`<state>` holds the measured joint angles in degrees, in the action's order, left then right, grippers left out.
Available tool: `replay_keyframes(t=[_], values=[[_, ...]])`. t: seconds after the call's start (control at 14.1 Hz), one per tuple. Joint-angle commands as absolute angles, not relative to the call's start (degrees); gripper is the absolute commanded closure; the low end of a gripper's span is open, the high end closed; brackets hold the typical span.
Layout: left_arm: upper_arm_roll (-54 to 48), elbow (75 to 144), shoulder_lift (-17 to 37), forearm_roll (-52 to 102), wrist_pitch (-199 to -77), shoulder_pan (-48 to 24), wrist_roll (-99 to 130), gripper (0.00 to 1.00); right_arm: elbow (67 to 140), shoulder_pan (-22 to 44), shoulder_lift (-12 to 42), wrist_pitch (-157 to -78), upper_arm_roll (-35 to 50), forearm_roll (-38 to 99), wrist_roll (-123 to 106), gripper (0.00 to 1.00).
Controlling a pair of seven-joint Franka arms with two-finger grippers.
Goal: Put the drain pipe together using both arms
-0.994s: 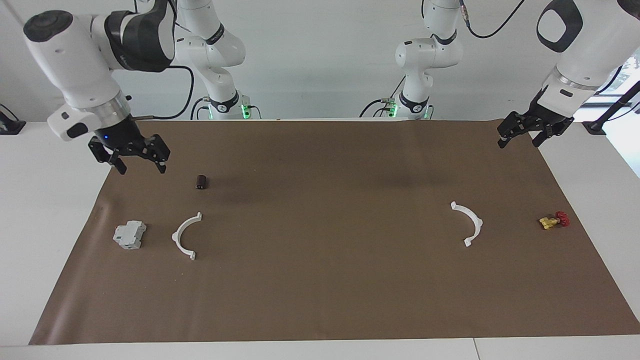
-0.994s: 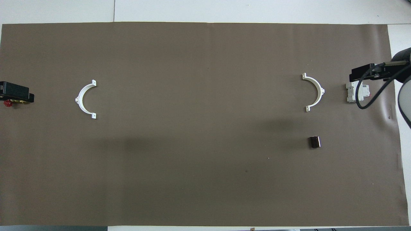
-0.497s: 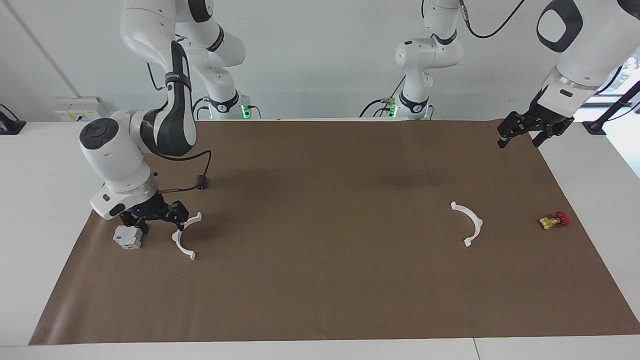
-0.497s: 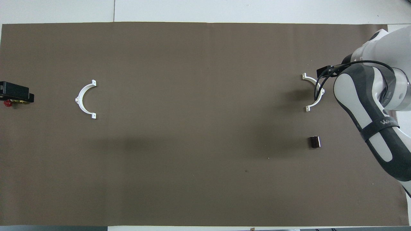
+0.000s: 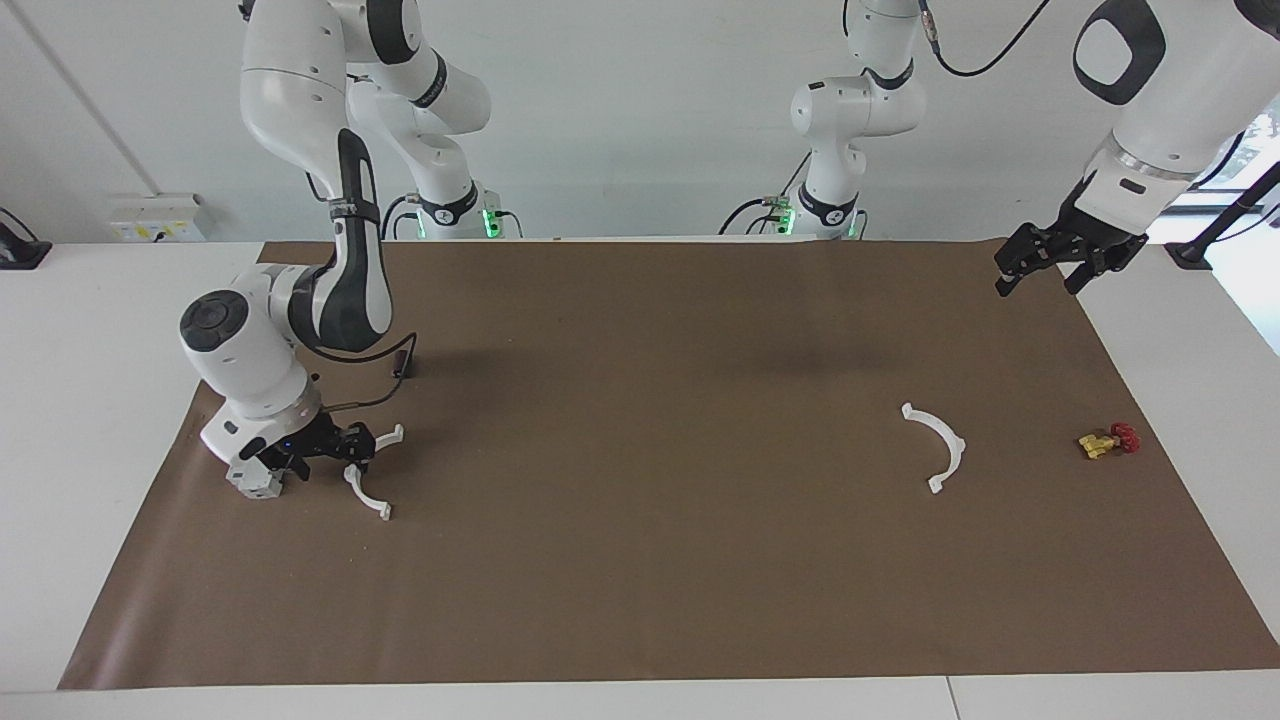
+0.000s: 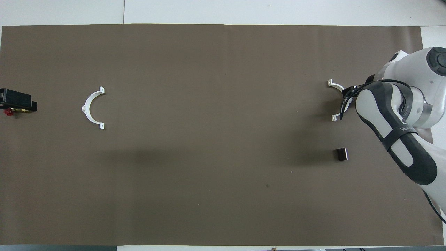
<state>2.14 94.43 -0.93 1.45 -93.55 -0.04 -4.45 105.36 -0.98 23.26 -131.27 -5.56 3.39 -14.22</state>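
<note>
Facing view first, from its left edge across: my right gripper [image 5: 318, 448] is down at the mat [image 5: 640, 600], set over the middle of the half-ring arc [image 5: 366, 493] at the right arm's end of the table, with the grey block [image 5: 252, 481] just beside it. I judge I came in low here to take that arc by its curved back, so the end tabs stay free for joining. My fingers are still apart, just starting to close and not yet pinched on the plastic. A small dark cylinder [image 6: 341, 154] lies nearer to the robots than this arc. Well apart, toward the left arm's end, the second arc [image 5: 938, 447] lies flat and untouched, its open side turned toward the first, which should suit bringing the two together. Close by sits the red-and-yellow valve [image 5: 1108, 440]. My left gripper [image 5: 1040, 272] waits in the air over the mat's end edge, fingers spread. No container is on the table.
</note>
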Motion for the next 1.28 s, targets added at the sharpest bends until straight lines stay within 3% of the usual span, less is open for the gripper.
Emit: replay_keyframes(t=[0.0, 0.43, 0.57, 0.99, 1.21], values=[[2.5, 96.0, -2.3, 1.9, -94.1, -0.4, -4.0, 0.00, 106.7, -0.9, 23.1, -133.4, -5.1, 5.3, -15.7, 0.27], [2.1, 96.2, -2.4, 1.9, -93.9, -0.9, -3.8, 0.00, 107.9, -1.0, 23.7, -135.5, -5.1, 5.4, -16.3, 0.32], [2.2, 96.5, -2.4, 1.9, -95.9, -0.5, -4.1, 0.00, 107.9, -0.9, 23.7, -135.4, -5.1, 5.4, -16.8, 0.37], [2.2, 111.2, -1.3, 1.9, -116.0, 0.2, -4.4, 0.00, 109.2, -1.0, 23.5, -135.4, -5.1, 6.0, -17.1, 0.43], [2.2, 118.2, 2.0, 1.9, -127.8, 0.3, -4.4, 0.00, 109.3, -0.9, 23.5, -135.4, -5.0, 6.0, -17.1, 0.61]])
